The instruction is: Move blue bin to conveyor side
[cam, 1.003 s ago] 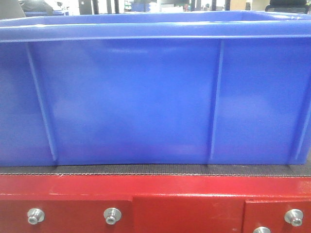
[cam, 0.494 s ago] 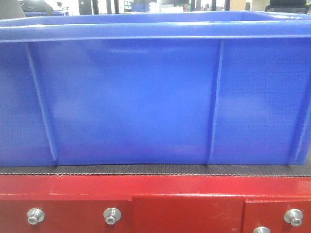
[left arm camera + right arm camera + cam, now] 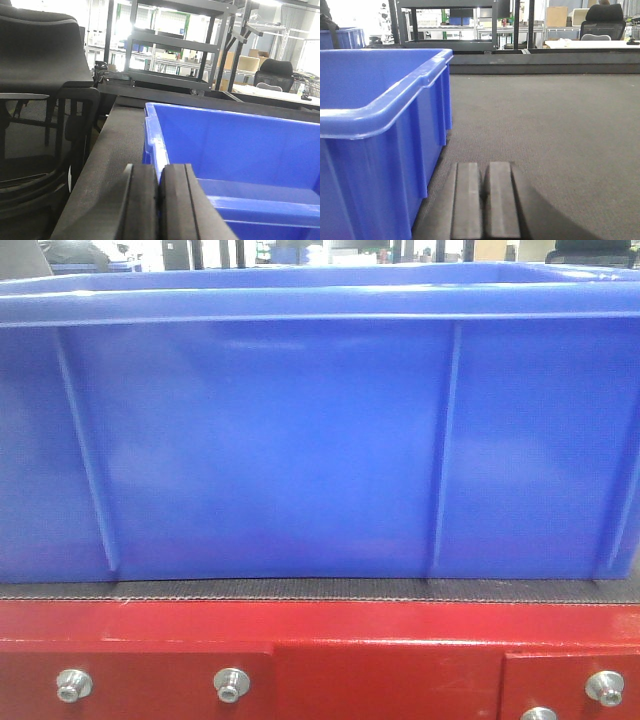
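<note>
The blue bin [image 3: 320, 440] sits on the conveyor [image 3: 320, 590], its near wall filling the front view from edge to edge, with the thick rim along the top and thin upright ribs running down the smooth side. Its bottom edge rests on the dark woven belt, right at the belt's front edge, just above the red frame [image 3: 320, 640] and its row of silver bolts [image 3: 230, 683].

Seen from the left gripper [image 3: 159, 200], the bin [image 3: 240, 145] lies just ahead and to its right, one corner of the rim close in front of the fingers [image 3: 142, 200]. The two black pads are pressed together with only a thin seam between them and nothing held. The belt [image 3: 120, 140] stretches away ahead and to the gripper's left, and a black office chair [image 3: 40, 75] stands beyond the belt's edge on that side.

The right gripper [image 3: 483, 200] is low over the belt [image 3: 545, 125], its pads likewise closed against each other and empty (a narrow line is all that parts them). The bin [image 3: 375, 140] stands just to its left, apart from the pads, its rounded rim corner near the camera. Open belt runs ahead and to the gripper's right, with dark metal shelving [image 3: 450, 25] far ahead.
</note>
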